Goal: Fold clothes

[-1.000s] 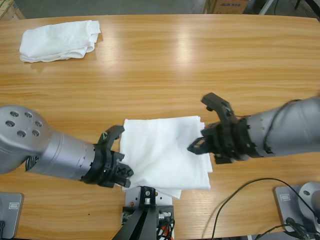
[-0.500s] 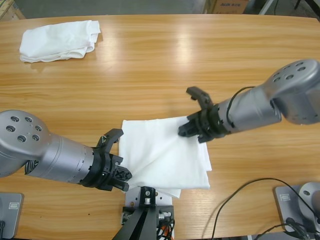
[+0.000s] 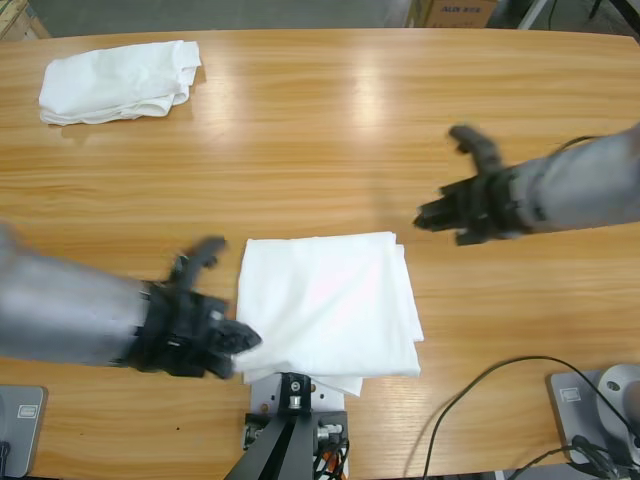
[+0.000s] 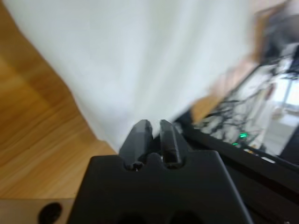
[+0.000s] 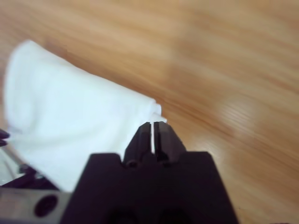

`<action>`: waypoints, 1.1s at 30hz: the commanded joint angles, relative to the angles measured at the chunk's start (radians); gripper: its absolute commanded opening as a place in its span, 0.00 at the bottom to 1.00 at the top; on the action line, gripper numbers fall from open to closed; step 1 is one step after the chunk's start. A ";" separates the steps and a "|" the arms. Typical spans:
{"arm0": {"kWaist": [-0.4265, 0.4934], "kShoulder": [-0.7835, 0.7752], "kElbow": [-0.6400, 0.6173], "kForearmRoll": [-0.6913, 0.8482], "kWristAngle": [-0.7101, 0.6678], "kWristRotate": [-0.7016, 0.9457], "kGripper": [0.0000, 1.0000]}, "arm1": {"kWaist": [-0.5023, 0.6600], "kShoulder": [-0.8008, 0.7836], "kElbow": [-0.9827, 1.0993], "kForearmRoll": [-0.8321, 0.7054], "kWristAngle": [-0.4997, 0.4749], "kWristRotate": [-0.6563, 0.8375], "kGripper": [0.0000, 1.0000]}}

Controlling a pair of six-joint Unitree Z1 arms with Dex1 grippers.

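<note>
High view: folded shirt (image 3: 330, 305) flat at table's (image 3: 320, 130) near edge; white bundle (image 3: 118, 80) far-left corner. Left gripper (image 3: 225, 335) at shirt's near-left corner, right gripper (image 3: 440, 215) off it, above wood. Left wrist: jaws closed, cloth just ahead. Right wrist: jaws closed, empty.

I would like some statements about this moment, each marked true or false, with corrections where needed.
1. The folded T-shirt lies flat near the table's front edge. True.
2. The right gripper is clamped on that shirt. False: it hangs apart from it, over bare wood.
3. A white bundle lies at the far left corner. True.
4. The left gripper is beside the bundle. False: it is at the folded shirt's near left corner.
</note>
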 commanded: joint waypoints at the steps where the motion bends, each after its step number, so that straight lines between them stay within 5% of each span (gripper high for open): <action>1: 0.029 -0.284 -0.041 0.280 0.134 0.100 1.00 | 0.154 -0.279 -0.169 0.428 -0.098 0.012 1.00; 5: 0.026 -0.127 -0.179 0.404 0.145 0.425 1.00 | 0.173 -0.323 -0.195 0.567 -0.171 0.040 1.00; 8: 0.023 -0.054 -0.294 0.510 0.166 0.619 1.00 | 0.174 -0.289 -0.275 0.644 -0.135 -0.047 1.00; 11: 0.023 -0.080 -0.281 0.514 0.172 0.622 1.00 | 0.230 -0.162 -0.367 0.669 -0.025 -0.207 0.99; 18: 0.023 -0.224 -0.144 0.593 0.244 0.697 1.00 | 0.362 0.018 -0.410 0.574 -0.076 -0.740 0.99; 21: 0.020 -0.285 -0.123 0.595 0.258 0.711 1.00 | 0.363 0.064 -0.414 0.571 -0.119 -0.901 0.87; 25: 0.021 -0.337 -0.137 0.615 0.277 0.685 1.00 | 0.379 0.154 -0.449 0.520 -0.116 -0.978 0.83; 29: 0.023 -0.369 -0.163 0.617 0.277 0.396 1.00 | 0.432 0.263 -0.555 0.525 -0.027 -1.031 0.83; 33: 0.023 -0.367 -0.150 0.617 0.278 0.377 1.00 | 0.484 0.351 -0.600 0.532 0.015 -1.069 0.83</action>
